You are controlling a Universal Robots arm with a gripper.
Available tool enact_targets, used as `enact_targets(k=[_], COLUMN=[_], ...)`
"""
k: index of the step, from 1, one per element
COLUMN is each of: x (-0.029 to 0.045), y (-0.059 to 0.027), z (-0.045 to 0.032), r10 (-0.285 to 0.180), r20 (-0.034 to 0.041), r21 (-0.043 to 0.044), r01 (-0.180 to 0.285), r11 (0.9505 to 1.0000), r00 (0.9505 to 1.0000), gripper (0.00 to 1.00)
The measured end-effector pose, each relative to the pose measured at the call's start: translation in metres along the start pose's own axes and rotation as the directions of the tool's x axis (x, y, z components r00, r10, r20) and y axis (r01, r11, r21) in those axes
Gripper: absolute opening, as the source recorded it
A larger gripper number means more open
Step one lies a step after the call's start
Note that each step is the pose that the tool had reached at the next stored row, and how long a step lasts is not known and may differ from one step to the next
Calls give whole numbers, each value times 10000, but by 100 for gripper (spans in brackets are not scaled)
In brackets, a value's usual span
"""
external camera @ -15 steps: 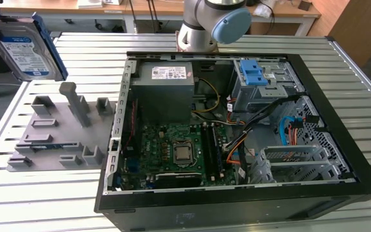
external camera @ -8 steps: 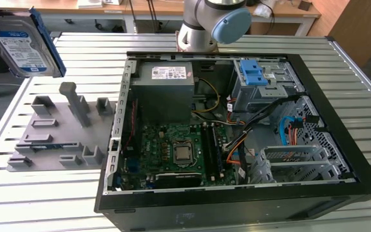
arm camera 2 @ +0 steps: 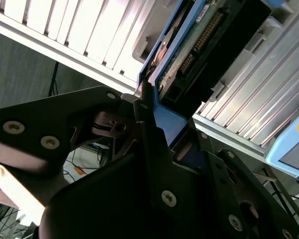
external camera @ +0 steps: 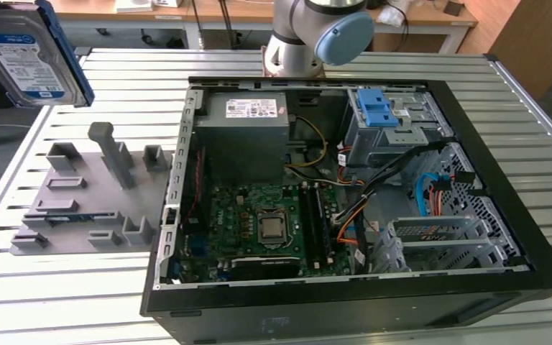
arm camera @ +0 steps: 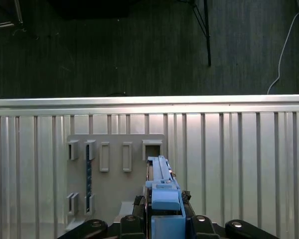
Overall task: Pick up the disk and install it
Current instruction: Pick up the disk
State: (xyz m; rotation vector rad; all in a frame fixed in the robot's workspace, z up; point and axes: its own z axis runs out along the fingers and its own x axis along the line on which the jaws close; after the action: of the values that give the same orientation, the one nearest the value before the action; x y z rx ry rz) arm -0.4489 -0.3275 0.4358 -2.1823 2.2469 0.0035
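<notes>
The disk hangs in the air at the exterior view's upper left, above the grey holder plate. Its white-and-blue label faces the camera and a blue bracket frames it. In the second wrist view my gripper is shut on the disk by its blue bracket, with the connector edge showing. In the first wrist view the disk stands edge-on between the fingers, over the slotted holder plate.
An open black computer case lies on the slatted metal table, at the exterior view's right. Inside it are a grey power-supply box, a motherboard and a metal cage with light-blue tabs. The arm's base stands behind the case.
</notes>
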Motion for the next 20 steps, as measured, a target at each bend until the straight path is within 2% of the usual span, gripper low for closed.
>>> enact_targets(k=[20], x=[-3], y=[-2], z=[-367], r10=[0], r20=[0], r21=[0], r01=[0], r11=[10000], r00=[10000], gripper=[37])
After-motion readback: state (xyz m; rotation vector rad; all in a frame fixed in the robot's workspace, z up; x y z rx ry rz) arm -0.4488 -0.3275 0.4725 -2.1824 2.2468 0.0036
